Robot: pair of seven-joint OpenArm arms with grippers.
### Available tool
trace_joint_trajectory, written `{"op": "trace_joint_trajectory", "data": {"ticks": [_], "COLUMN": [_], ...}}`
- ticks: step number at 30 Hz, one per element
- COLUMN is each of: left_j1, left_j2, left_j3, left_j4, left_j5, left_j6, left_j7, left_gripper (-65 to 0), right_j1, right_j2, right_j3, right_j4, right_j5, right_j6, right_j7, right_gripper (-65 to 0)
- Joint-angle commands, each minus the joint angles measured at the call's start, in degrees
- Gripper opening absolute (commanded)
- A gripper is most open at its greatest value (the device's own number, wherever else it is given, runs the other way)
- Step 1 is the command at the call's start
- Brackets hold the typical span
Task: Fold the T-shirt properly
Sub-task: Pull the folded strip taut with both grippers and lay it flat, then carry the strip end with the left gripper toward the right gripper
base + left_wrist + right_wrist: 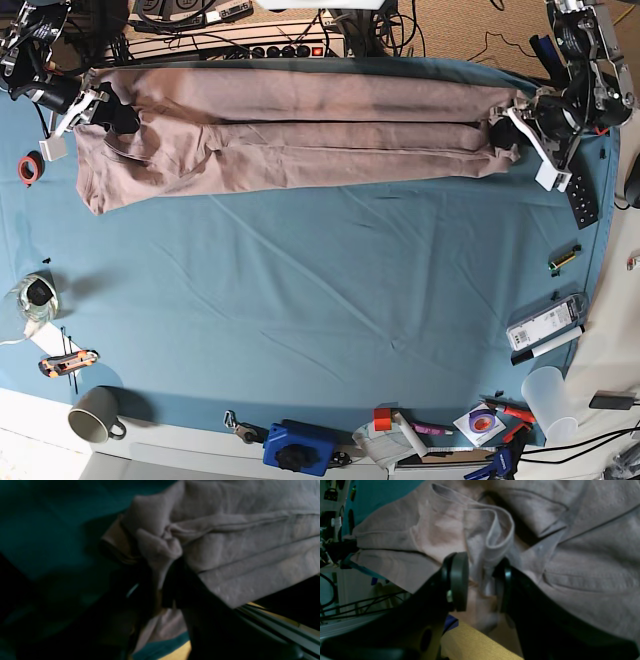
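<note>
The pink-beige T-shirt (300, 135) lies along the far side of the table as a long strip folded lengthwise. At its right end in the base view, my left gripper (503, 132) is shut on a bunched corner of the T-shirt (250, 542). In the left wrist view, the left gripper (160, 577) has dark fingers with fabric pinched between them. At the strip's left end, my right gripper (105, 110) holds a hem fold. In the right wrist view, the right gripper (482, 575) shows a thick fold of the T-shirt (582, 555) between its round pads (458, 580).
A blue-teal table cloth (320, 300) covers the table. A grey mug (95, 425), a box cutter (68, 362) and a red tape roll (30, 168) sit on the left. A clear cup (548, 395), a remote (578, 195) and small tools lie on the right. A blue tool (295, 448) is at the front edge.
</note>
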State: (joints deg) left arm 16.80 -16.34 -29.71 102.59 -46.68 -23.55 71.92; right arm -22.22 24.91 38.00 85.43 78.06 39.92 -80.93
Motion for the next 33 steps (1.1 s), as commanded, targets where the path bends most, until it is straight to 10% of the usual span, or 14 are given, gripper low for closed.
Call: {"op": "trace_joint_trajectory", "data": {"ticks": [1,14,33], "left_j1": [-0.85,2.4,-10.21], "left_j2": [-0.83,-0.46,-0.48], "left_j3": [-1.49,-5.57,31.67], "left_j4": [2.14,9.79,13.92], "left_j5": [-0.57,-25.0,-8.07], "left_j6": [0.22,-9.6,-12.31], "left_j7": [-0.33,5.81,-4.52], "left_gripper": [-65.0,-65.0,-65.0], "right_j1": [0.17,0.42,0.5], "right_j2": [1.44,1.44,1.42], "right_j3": [0.7,0.7,0.7], "right_j4": [0.87,0.87,0.87], "right_j5": [1.64,1.64,1.62], "right_j6": [0.08,0.08,0.08], "right_j7": [0.93,0.93,0.93], "right_gripper": [-46.4,-46.4,-46.4]}}
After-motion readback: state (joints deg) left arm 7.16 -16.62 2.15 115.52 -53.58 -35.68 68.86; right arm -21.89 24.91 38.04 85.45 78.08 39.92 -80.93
